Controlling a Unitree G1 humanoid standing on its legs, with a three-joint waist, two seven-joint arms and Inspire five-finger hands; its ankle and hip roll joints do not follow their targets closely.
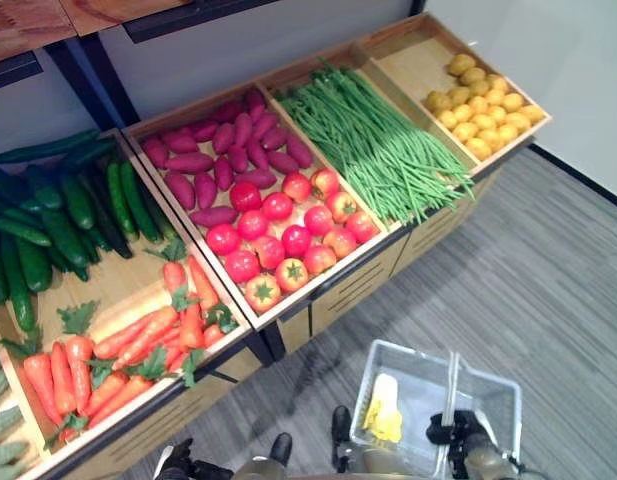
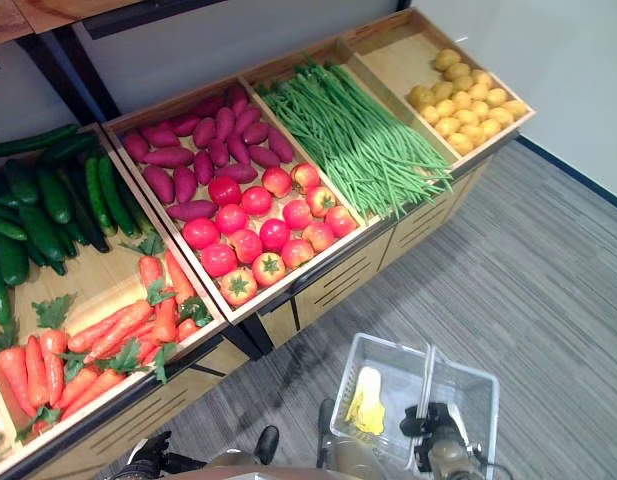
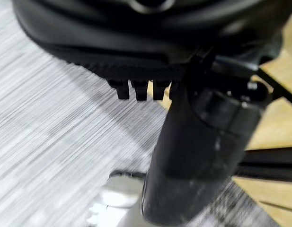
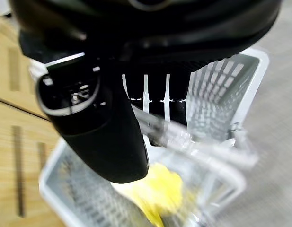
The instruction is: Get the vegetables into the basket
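A clear plastic basket (image 1: 509, 386) hangs low at the right over the grey floor. My right hand (image 1: 458, 432) is shut on its handle (image 4: 193, 146), fingers curled round the bar. One yellow vegetable (image 1: 384, 412) lies inside the basket. My left hand (image 1: 178, 462) sits low at the left below the stand's front, fingers spread open and holding nothing (image 3: 202, 142). The wooden stand holds carrots (image 1: 128, 345), cucumbers (image 1: 58, 220), purple sweet potatoes (image 1: 223, 155), tomatoes (image 1: 283, 235), green beans (image 1: 373, 145) and yellow potatoes (image 1: 483, 110).
The stand's slanted bins are split by wooden dividers (image 1: 193, 235), with a front edge (image 1: 318, 295) between me and the produce. Grey carpet (image 1: 548, 270) stretches to the right, and a white wall (image 1: 578, 60) stands behind it.
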